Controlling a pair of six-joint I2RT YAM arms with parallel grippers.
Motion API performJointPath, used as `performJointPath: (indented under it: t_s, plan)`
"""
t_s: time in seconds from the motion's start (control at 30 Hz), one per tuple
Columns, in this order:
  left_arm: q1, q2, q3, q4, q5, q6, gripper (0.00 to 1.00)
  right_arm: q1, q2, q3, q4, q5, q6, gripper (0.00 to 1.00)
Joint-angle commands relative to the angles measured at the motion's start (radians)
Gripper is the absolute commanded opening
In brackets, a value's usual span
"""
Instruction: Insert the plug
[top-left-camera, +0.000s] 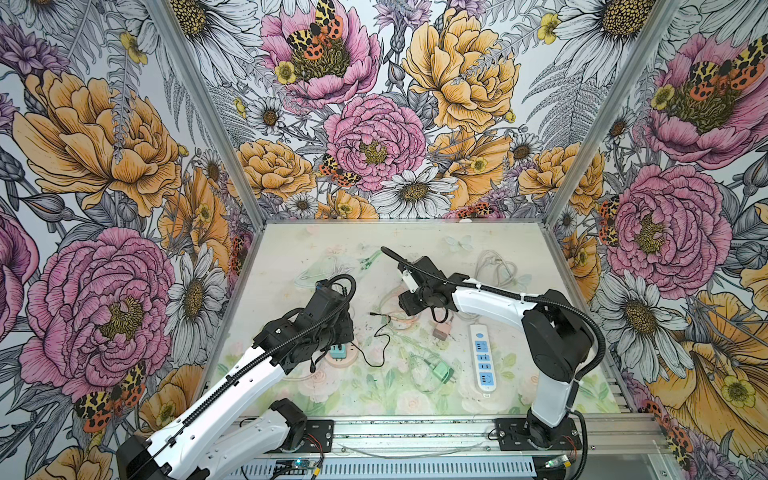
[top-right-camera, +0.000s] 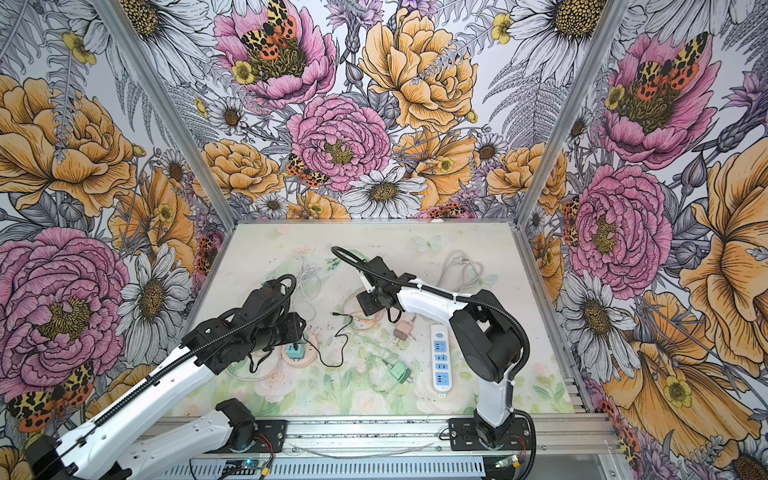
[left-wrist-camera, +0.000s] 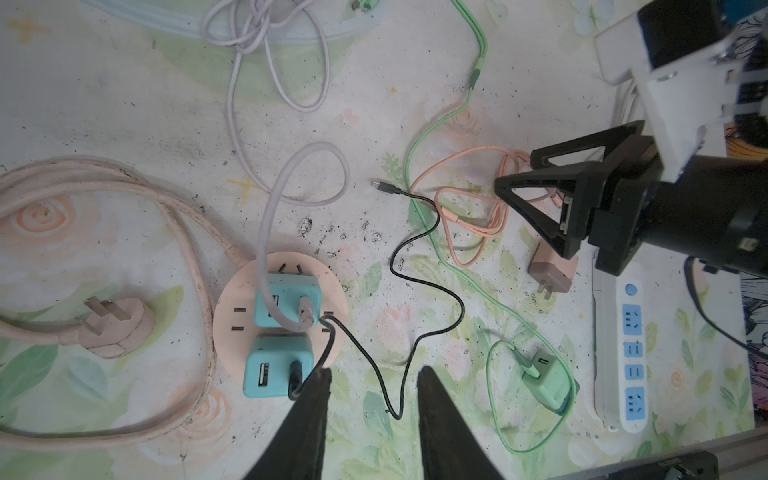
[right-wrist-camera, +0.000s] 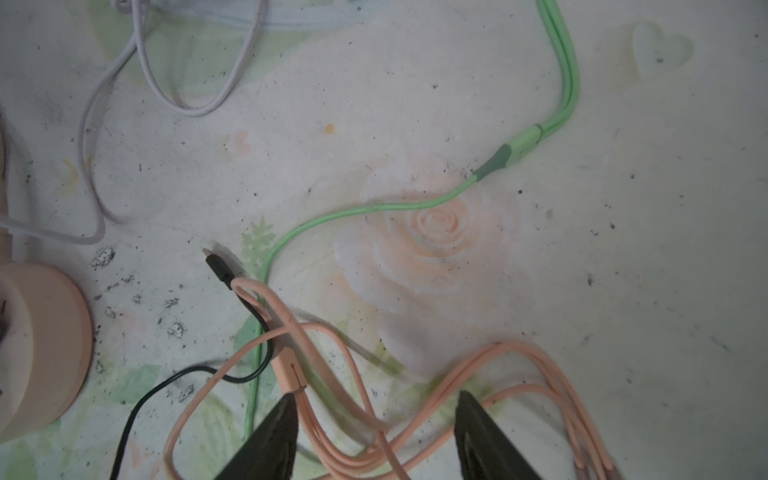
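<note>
Peach cable (right-wrist-camera: 257, 291) looks limp, light. I'd pinch its stiff plug (right-wrist-camera: 289, 370) (small, slippery); my left and right jaws spread, empty.

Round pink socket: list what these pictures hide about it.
- In both top views the left arm covers most of the round pink socket; a teal adapter peeks out.
- Right wrist view: the frame edge cuts it off.
- Left wrist view: a finger of the left gripper overlaps the black plug.

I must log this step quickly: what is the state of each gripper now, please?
Left gripper: open, fingers apart, holding nothing.
Right gripper: open over the pink cable, holding nothing.
</note>
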Motion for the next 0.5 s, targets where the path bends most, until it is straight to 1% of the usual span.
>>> performJointPath:
  t_s: [0.0, 0.1, 0.2, 0.23, 0.3, 0.33, 0.37, 0.43, 0.47]
  plan:
    - [0.013, -0.016, -0.015, 0.021, 0.023, 0.01, 0.39, 0.009, 0.027, 0.05, 0.006, 0.008, -0.018, 0.61]
    - [0.015, -0.021, -0.024, 0.021, 0.022, 0.008, 0.4, 0.015, 0.044, 0.067, 0.007, 0.012, -0.022, 0.61]
    - [0.016, -0.031, -0.032, 0.021, 0.025, 0.008, 0.41, 0.016, 0.064, 0.081, 0.007, 0.056, -0.023, 0.6]
    - [0.017, -0.035, -0.034, 0.021, 0.026, 0.007, 0.41, 0.017, 0.07, 0.086, 0.007, 0.069, -0.024, 0.59]
    - [0.018, -0.047, -0.038, 0.022, 0.025, 0.005, 0.41, 0.016, 0.084, 0.097, 0.007, 0.098, -0.024, 0.53]
    - [0.019, -0.053, -0.04, 0.022, 0.025, 0.005, 0.41, 0.016, 0.089, 0.102, 0.007, 0.114, -0.024, 0.49]
    - [0.021, -0.06, -0.044, 0.021, 0.026, 0.005, 0.41, 0.016, 0.095, 0.108, 0.007, 0.127, -0.025, 0.41]
    - [0.028, -0.071, -0.048, 0.02, 0.031, 0.006, 0.41, 0.016, 0.101, 0.117, 0.007, 0.139, -0.036, 0.23]
    - [0.033, -0.078, -0.05, 0.021, 0.034, 0.006, 0.41, 0.016, 0.101, 0.123, 0.007, 0.139, -0.05, 0.11]
